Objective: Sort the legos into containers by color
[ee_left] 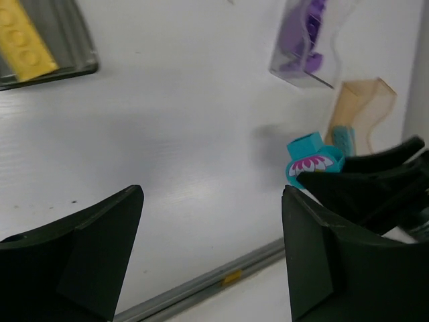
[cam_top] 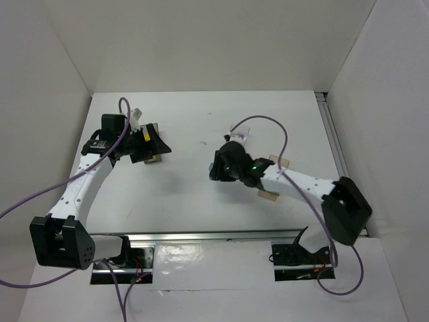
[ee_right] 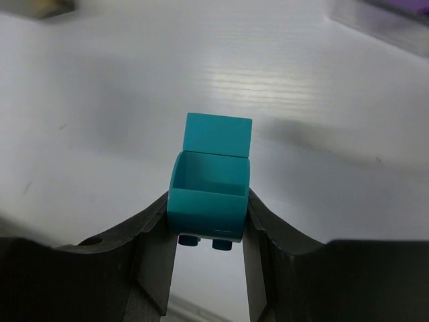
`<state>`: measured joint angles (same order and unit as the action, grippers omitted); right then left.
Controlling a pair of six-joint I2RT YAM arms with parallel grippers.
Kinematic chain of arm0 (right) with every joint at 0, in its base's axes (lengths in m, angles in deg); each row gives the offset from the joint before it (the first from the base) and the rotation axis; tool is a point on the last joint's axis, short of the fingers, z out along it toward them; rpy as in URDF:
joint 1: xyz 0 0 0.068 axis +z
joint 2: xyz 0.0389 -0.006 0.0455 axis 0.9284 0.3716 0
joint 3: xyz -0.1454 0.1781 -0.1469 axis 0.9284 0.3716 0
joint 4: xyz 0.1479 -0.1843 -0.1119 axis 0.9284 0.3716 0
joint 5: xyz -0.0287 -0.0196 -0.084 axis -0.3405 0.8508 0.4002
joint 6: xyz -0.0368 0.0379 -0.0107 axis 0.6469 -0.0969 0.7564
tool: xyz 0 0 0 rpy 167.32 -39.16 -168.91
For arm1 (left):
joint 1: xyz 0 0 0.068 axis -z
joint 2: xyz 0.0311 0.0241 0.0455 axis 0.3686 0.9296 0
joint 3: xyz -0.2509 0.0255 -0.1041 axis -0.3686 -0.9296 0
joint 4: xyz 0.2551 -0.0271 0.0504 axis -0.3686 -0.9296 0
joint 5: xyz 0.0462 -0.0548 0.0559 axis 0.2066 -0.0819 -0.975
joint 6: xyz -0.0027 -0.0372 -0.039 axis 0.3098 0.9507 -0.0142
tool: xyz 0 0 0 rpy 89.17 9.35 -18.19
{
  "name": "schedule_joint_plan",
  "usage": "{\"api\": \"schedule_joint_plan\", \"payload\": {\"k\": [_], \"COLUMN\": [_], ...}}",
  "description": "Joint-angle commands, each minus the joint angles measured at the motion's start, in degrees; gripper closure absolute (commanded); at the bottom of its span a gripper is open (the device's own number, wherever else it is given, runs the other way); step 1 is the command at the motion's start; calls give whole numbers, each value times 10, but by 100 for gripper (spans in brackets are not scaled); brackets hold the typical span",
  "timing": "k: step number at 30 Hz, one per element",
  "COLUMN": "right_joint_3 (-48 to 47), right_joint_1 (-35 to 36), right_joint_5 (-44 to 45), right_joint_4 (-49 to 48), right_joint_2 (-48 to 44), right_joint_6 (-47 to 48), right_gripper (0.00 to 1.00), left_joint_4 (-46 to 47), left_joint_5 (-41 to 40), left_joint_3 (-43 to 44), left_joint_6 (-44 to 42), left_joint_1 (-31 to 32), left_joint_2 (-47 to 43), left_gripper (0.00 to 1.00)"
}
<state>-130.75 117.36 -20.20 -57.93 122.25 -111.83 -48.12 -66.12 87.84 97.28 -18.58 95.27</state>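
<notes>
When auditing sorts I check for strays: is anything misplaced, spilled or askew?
Nothing stands out: a yellow brick lies in the grey bin, purple bricks in the clear bin, and the right gripper grips a teal lego.

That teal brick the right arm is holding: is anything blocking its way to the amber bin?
Nothing visible does. The teal brick, pinched in the right gripper's fingers, is well to the left of the amber bin, which already holds a teal piece. The clear bin with purple bricks sits off to one side.

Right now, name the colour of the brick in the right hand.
Teal brick, best seen in the right wrist view.
</notes>
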Motion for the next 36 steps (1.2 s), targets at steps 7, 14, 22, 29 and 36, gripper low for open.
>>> {"api": "schedule_joint_plan", "payload": {"k": [7, 14, 22, 29, 36], "right_joint_3": [18, 12, -4, -4, -4], "right_joint_1": [-199, -198, -198, -198, -198], "right_joint_5": [-663, -812, -850, -845, -845], "right_joint_4": [-78, -113, -105, -99, -99], "right_joint_2": [-133, -133, -139, -134, -129], "right_joint_6": [279, 286, 287, 294, 294], "right_gripper": [86, 86, 86, 86, 86], "left_joint_4": [163, 213, 203, 224, 229], "left_joint_5": [396, 505, 549, 569, 570], "left_joint_3": [-10, -10, -15, -20, -15], "left_joint_6": [-65, -96, -155, -160, -160], "left_joint_1": [31, 95, 146, 188, 207], "left_joint_2": [22, 62, 93, 88, 100], "left_gripper": [11, 9, 11, 12, 27]}}
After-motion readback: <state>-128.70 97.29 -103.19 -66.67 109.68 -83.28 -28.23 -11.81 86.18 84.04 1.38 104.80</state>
